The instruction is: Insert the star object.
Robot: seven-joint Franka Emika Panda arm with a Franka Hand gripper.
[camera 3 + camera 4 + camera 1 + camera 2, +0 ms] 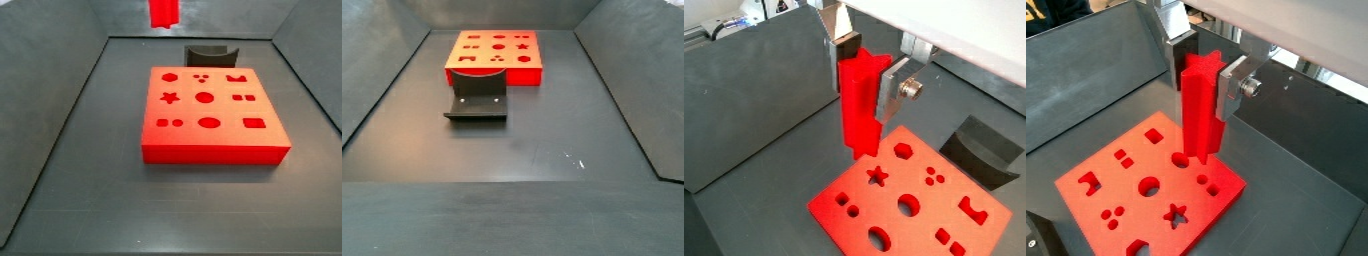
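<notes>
My gripper raised high above red block; both wrist views show my fingers pinching star object near its upper end. Star object hangs upright, lower end clear of block, not touching it. Star-shaped hole open, visible in both wrist views. In side view, only lower tip of star object shows at top edge, beyond block. Fixture stands on floor just beside block.
</notes>
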